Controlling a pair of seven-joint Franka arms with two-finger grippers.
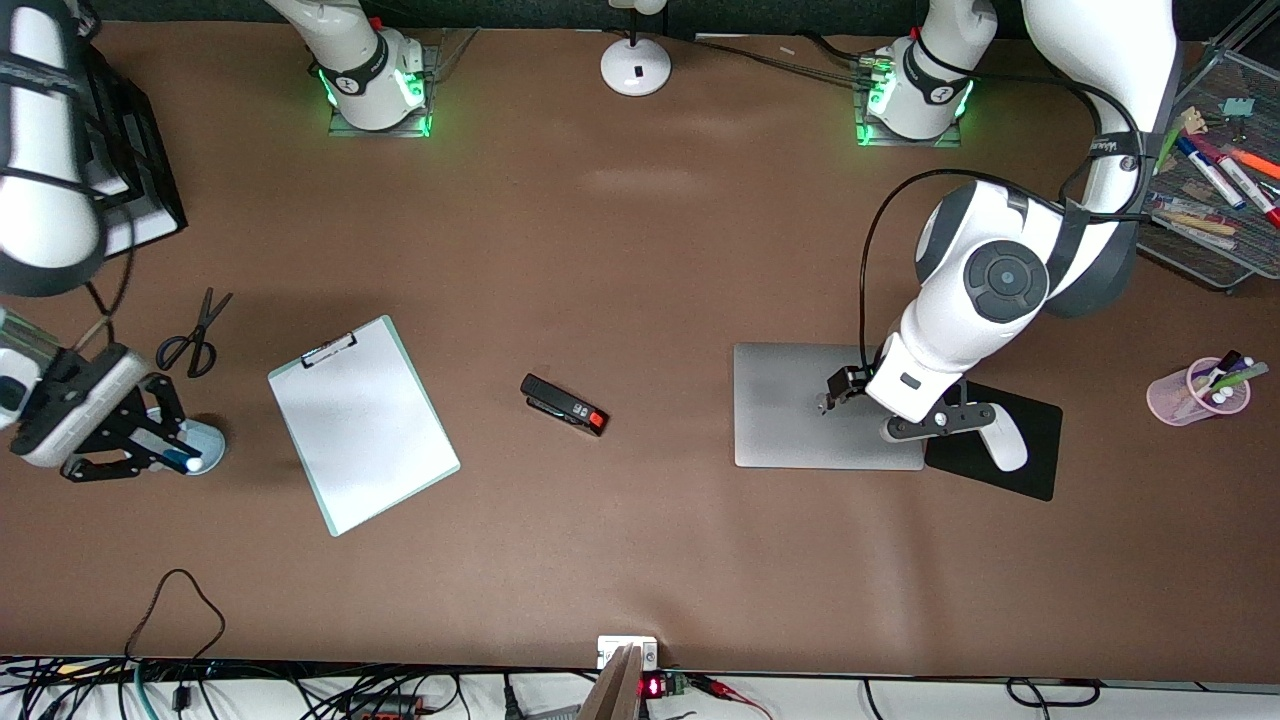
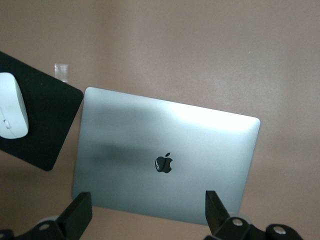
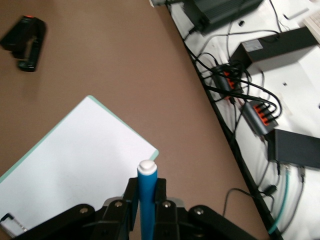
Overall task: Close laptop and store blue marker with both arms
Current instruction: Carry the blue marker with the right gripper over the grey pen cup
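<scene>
One blue marker [image 3: 147,200] in right gripper [image 3: 146,206].

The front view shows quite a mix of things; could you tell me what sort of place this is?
Probably a robotics lab set up as an office desk: two arms bolted to a brown table, desk items like a closed laptop and clipboard, and loose cables along its edge.

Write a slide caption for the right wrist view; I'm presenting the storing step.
Right gripper shut on the blue marker, beside the clipboard.
</scene>
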